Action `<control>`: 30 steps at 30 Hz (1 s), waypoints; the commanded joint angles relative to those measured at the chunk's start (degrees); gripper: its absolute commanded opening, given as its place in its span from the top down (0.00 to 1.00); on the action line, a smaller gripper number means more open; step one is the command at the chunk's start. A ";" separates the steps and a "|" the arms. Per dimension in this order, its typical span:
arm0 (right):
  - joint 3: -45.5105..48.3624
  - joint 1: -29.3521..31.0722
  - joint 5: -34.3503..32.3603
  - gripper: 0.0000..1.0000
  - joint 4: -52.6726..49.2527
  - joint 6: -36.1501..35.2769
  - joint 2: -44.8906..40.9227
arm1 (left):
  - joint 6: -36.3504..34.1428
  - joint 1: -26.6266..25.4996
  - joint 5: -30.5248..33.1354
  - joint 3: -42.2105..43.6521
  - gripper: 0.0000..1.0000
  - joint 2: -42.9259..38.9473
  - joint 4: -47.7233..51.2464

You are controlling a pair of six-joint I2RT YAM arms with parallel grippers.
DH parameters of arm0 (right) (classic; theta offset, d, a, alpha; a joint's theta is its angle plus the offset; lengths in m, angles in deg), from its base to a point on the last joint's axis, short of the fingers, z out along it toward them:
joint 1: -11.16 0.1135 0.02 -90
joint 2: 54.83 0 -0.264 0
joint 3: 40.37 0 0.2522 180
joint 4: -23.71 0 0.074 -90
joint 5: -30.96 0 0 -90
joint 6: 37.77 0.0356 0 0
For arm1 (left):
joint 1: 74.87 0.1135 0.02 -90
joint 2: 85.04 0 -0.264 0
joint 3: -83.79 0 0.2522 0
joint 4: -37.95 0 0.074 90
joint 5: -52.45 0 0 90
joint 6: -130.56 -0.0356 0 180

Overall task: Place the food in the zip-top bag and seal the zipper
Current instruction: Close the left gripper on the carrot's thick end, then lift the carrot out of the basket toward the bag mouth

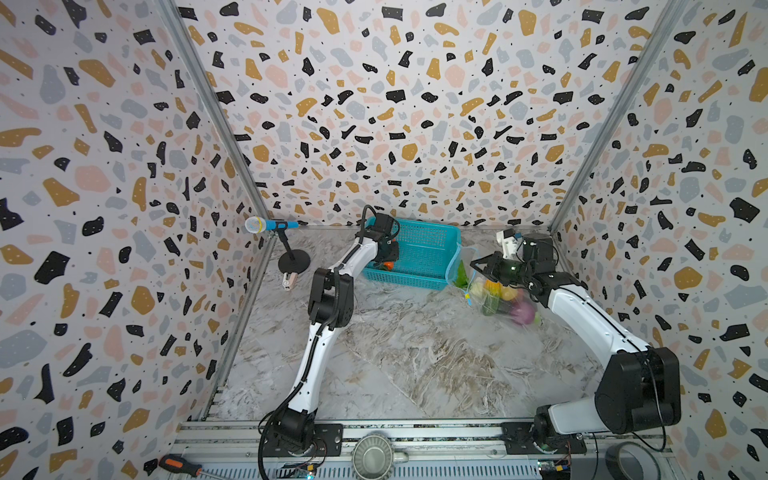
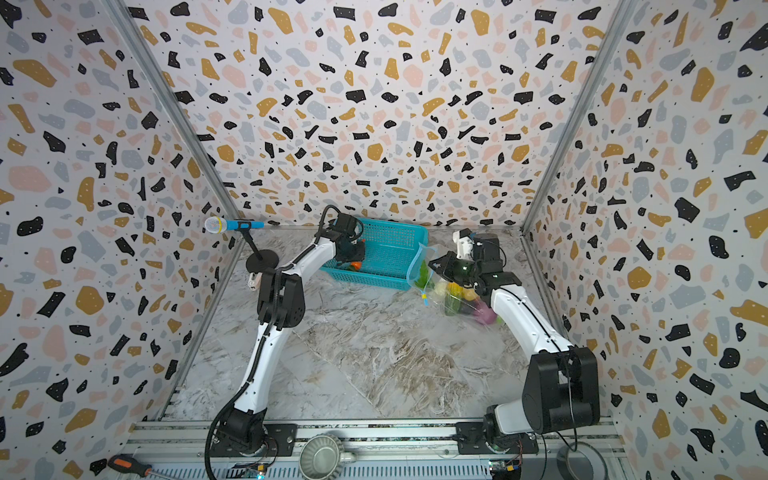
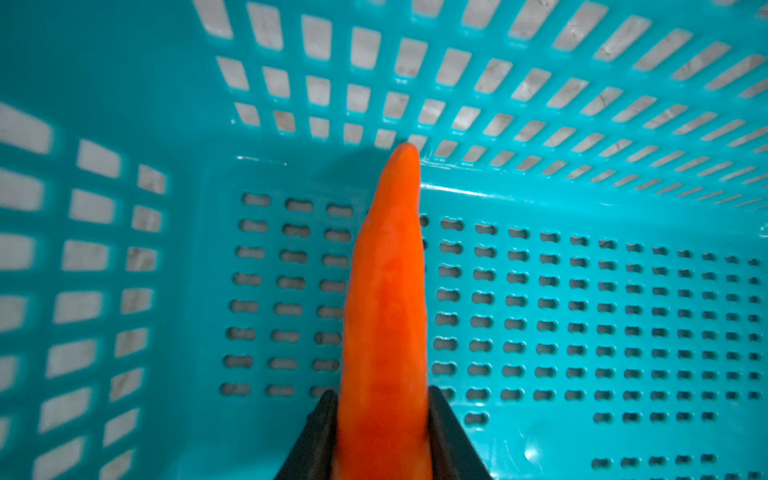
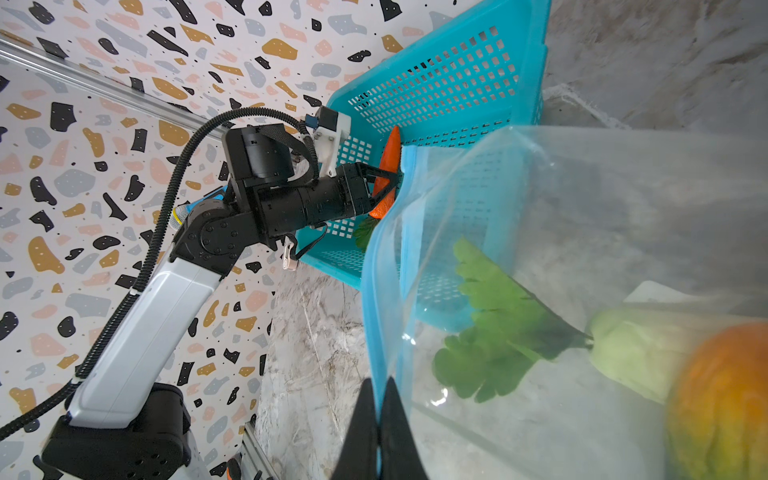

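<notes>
A teal mesh basket (image 1: 424,249) (image 2: 390,249) (image 3: 540,83) (image 4: 436,91) sits at the back of the marble-patterned tabletop (image 1: 415,353) (image 2: 365,353), near the terrazzo-print rear wall (image 1: 374,104). Left of it, a blue-handled microphone (image 1: 259,225) (image 2: 218,225) lies level on a stand with a round black base (image 1: 294,262) (image 2: 262,261); a small pale object (image 1: 289,279) rests just beside that base. Along the front rail (image 1: 415,432) lie an orange-and-black screwdriver (image 1: 180,464) (image 2: 129,464), a fluted metal tin (image 1: 372,455) (image 2: 321,456) and a grey tape roll (image 1: 631,461).
</notes>
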 commanded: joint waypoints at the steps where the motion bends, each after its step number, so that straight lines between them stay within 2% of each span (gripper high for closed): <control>1: -0.76 0.30 -0.36 1.00 -0.23 -0.35 -0.50 | 0.02 0.16 -1.69 2.05 0.67 -1.75 -2.22; 20: -0.92 0.30 -0.37 1.00 0.42 0.05 -0.42 | 3.87 -0.36 -9.73 11.38 0.72 -13.41 -11.19; 30: -1.54 0.29 0.07 1.00 0.59 0.14 0.24 | 9.08 -2.69 -16.15 16.86 0.77 -20.14 -22.60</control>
